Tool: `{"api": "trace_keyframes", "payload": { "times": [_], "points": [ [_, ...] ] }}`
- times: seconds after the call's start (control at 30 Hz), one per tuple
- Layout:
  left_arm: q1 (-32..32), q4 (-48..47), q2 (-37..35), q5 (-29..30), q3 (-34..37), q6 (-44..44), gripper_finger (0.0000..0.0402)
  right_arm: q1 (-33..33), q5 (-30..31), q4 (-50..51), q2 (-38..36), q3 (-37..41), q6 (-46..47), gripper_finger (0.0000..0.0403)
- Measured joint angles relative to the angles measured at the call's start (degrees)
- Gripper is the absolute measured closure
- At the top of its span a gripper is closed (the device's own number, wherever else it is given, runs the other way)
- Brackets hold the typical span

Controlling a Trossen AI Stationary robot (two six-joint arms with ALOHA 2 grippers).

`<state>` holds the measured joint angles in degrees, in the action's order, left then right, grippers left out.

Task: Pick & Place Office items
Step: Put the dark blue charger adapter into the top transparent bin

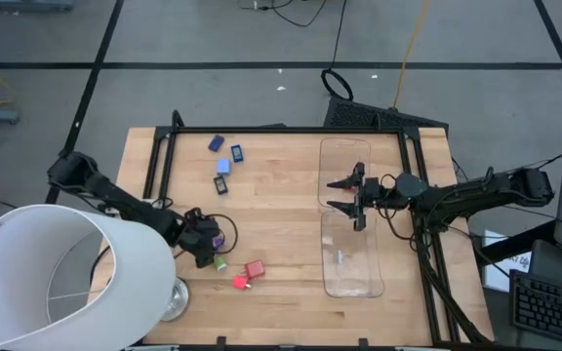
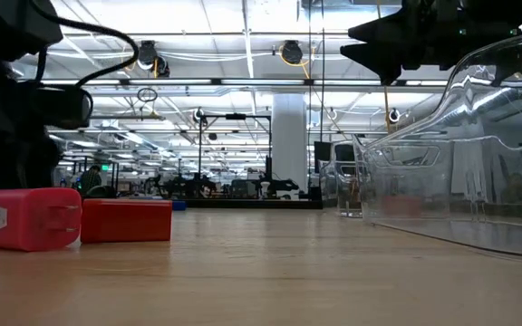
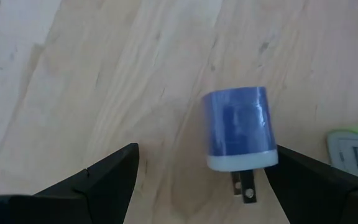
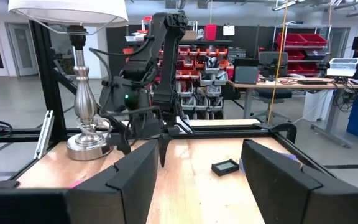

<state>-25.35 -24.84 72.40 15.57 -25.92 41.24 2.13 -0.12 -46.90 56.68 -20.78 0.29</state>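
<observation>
My left gripper (image 1: pixel 206 240) is low over the table's near left part, open. In the left wrist view its fingers (image 3: pixel 205 154) stand on either side of a purple-blue charger plug (image 3: pixel 237 127) that lies flat on the wood, prongs toward the gripper; the same plug (image 1: pixel 219 237) shows in the high view. A green piece (image 1: pixel 220 263) and two red pieces (image 1: pixel 255 268) (image 1: pixel 241 282) lie nearer the near edge. Light blue and dark pieces (image 1: pixel 224 165) lie toward the far edge. My right gripper (image 1: pixel 351 195) hangs open above the clear tray (image 1: pixel 332 276).
A big white lampshade (image 1: pixel 57 278) with its metal lamp base (image 1: pixel 169 297) stands at the near left corner, close on the near side of my left arm. A black frame (image 1: pixel 261 130) borders the table's far and side edges. Bare wood lies between the pieces and the tray.
</observation>
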Motion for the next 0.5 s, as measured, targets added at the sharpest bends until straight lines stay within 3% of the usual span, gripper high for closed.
{"api": "trace_keyframes", "payload": {
  "times": [0.23, 0.5],
  "points": [
    [0.7, 1.3, 1.4, -0.1, -0.1, -3.9, 0.0066, 0.0, 0.0, 0.3, 0.0, 0.0, -0.1, 0.0181],
    [0.7, 1.4, 1.4, -0.9, 0.0, -0.5, 0.0072, 0.0, 0.0, 0.5, 0.0, 0.0, -0.1, 0.0181]
  ]
}}
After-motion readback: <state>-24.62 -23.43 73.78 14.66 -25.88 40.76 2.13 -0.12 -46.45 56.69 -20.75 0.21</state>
